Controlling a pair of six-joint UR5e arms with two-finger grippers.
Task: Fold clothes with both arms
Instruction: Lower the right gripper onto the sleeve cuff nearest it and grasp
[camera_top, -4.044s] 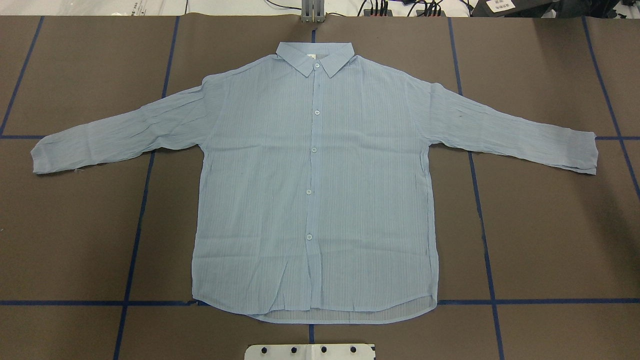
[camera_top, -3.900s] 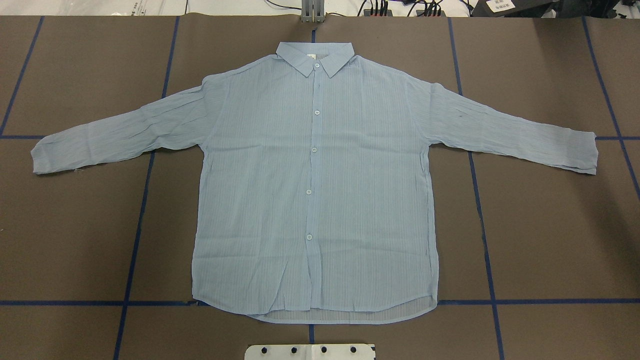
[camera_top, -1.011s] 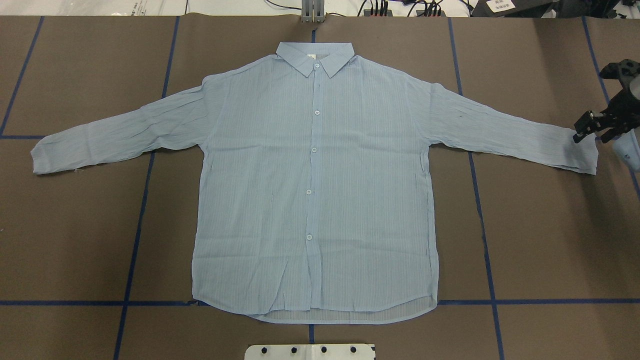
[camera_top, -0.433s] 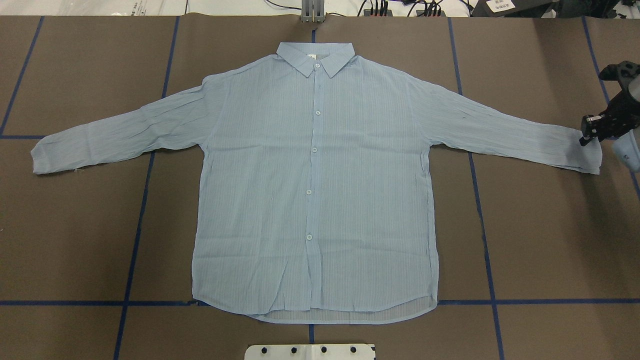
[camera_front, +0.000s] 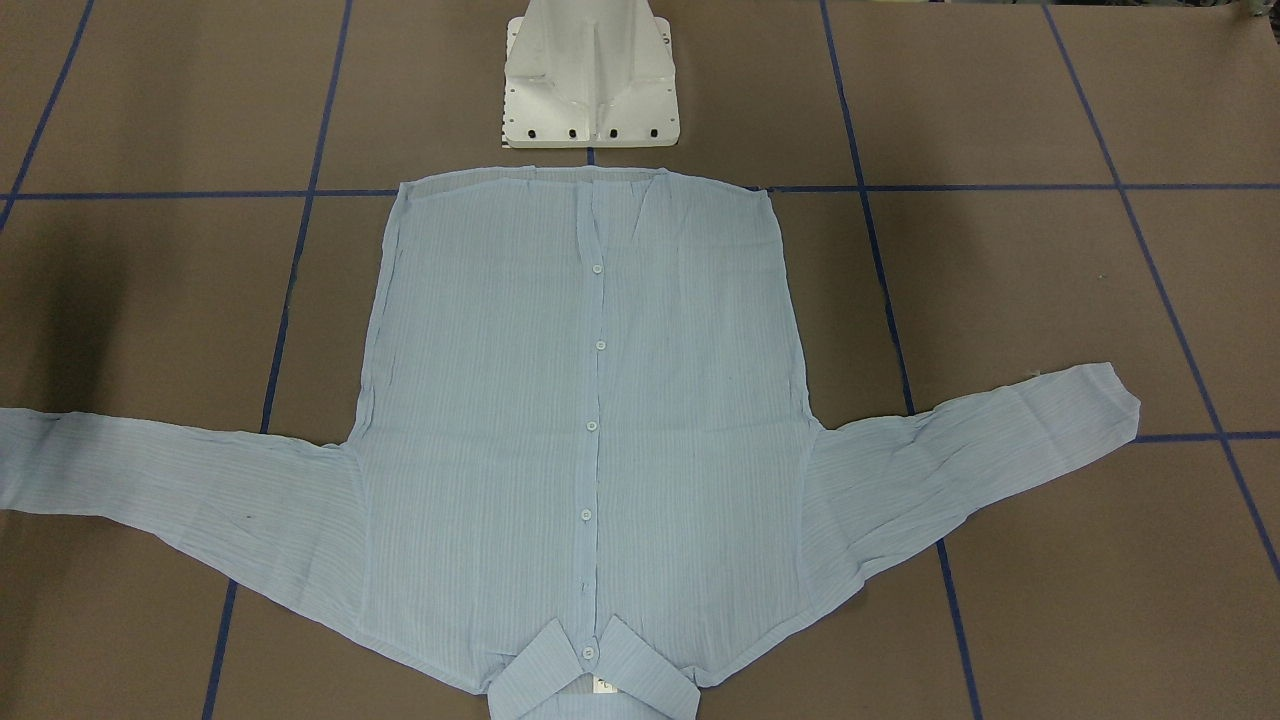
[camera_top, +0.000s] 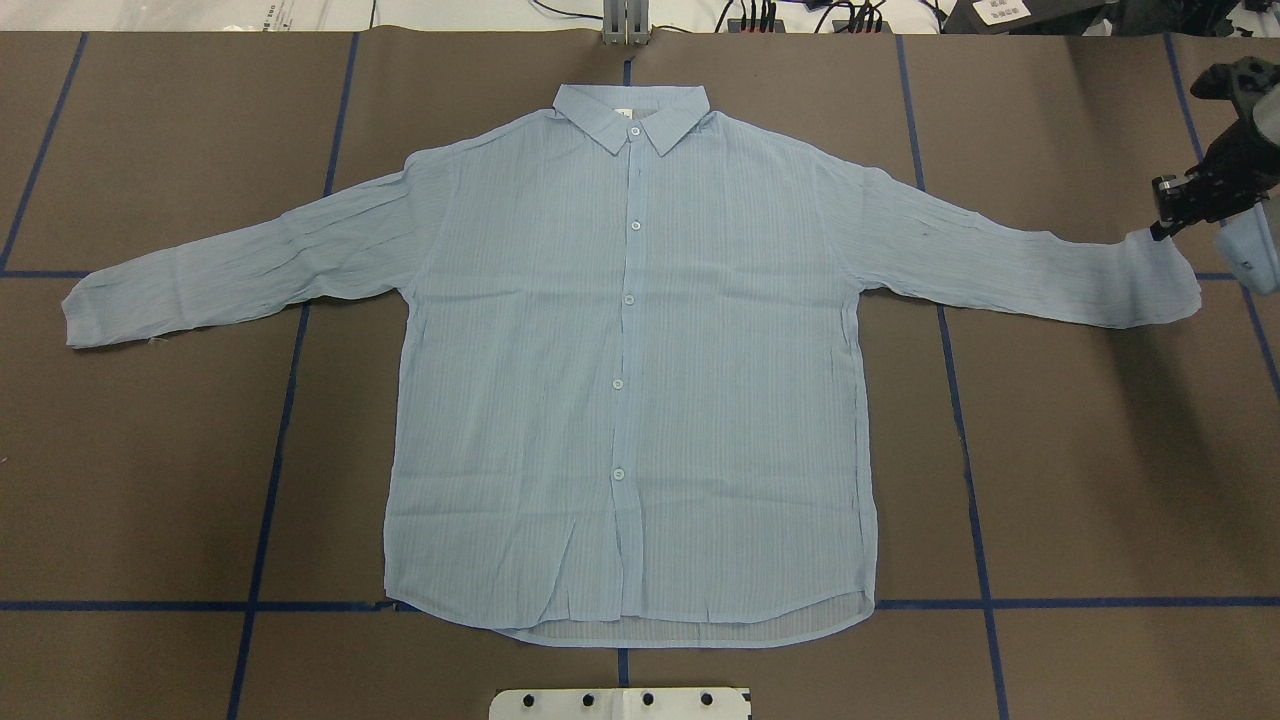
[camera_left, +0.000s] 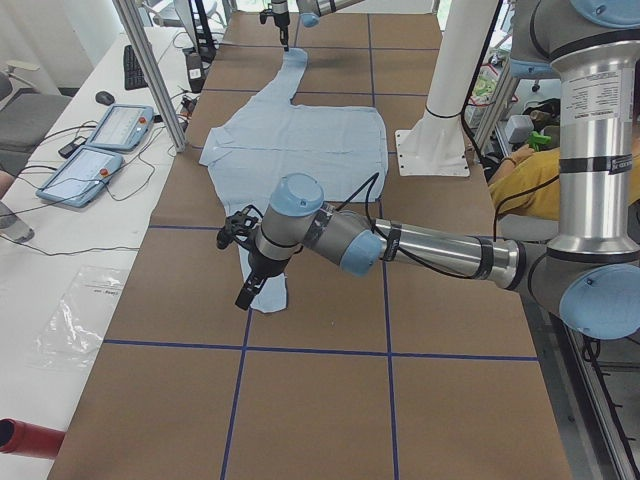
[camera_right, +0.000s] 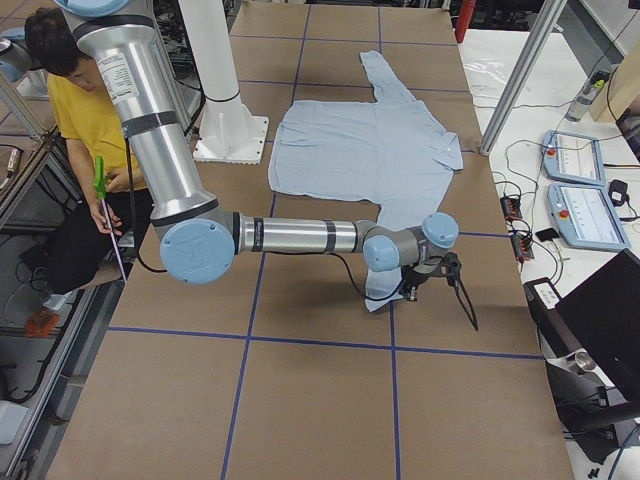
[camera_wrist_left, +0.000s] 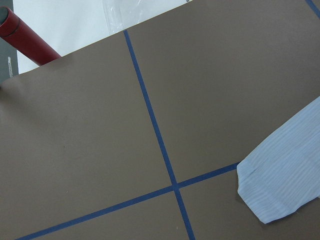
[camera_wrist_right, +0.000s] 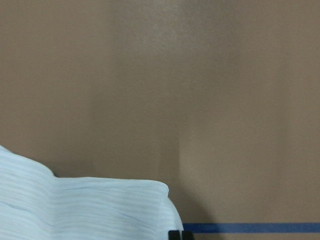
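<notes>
The light blue striped shirt (camera_top: 630, 380) lies flat and buttoned on the brown table, collar at the far side and sleeves spread. My right gripper (camera_top: 1160, 225) is shut on the right sleeve's cuff (camera_top: 1165, 285) and holds its top corner a little off the table. It also shows in the exterior right view (camera_right: 412, 290). My left gripper (camera_left: 243, 298) shows only in the exterior left view, high above the table near the left sleeve's cuff (camera_left: 268, 297). It is open. The left wrist view shows that cuff (camera_wrist_left: 280, 175) lying flat.
The white pedestal base (camera_top: 620, 703) stands at the near edge by the shirt's hem. Blue tape lines (camera_top: 270, 480) cross the table. Control pendants (camera_left: 100, 140) lie on the side bench. A red tube (camera_wrist_left: 27, 40) lies past the table's corner. A person in yellow (camera_right: 90, 120) sits behind the robot.
My right gripper came in at the right edge, shut on the right cuff, and has raised it toward the far side. The rest of the shirt has not moved.
</notes>
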